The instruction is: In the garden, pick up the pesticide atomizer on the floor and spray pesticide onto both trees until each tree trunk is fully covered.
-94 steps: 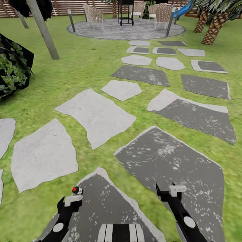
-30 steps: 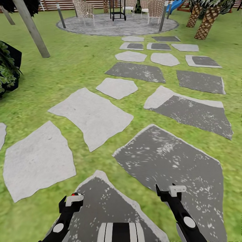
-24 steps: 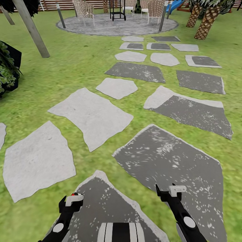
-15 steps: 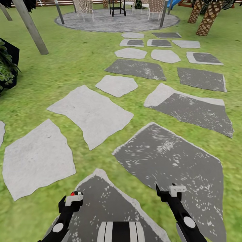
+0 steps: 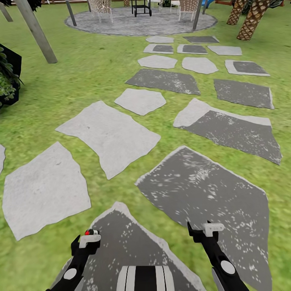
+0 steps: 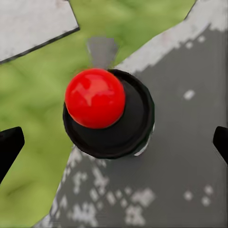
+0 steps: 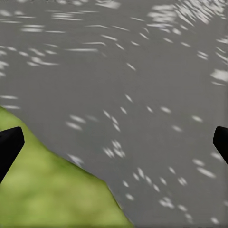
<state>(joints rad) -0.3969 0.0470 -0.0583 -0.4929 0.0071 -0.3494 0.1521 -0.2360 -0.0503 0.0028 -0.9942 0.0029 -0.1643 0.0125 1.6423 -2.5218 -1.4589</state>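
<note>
A leaning grey tree trunk (image 5: 38, 34) stands far off at my left on the lawn (image 5: 81, 76). My left end effector (image 5: 87, 242) hangs low over a dark stepping stone (image 5: 129, 246). In the left wrist view, its fingertips (image 6: 9, 145) are spread wide, with the red-capped pesticide atomizer (image 6: 95, 97) between them and untouched. Whether it rests on the stone I cannot tell. My right end effector (image 5: 206, 231) is equally spread, over another dark stone (image 7: 142, 95). Palms (image 5: 252, 20) stand far right.
</note>
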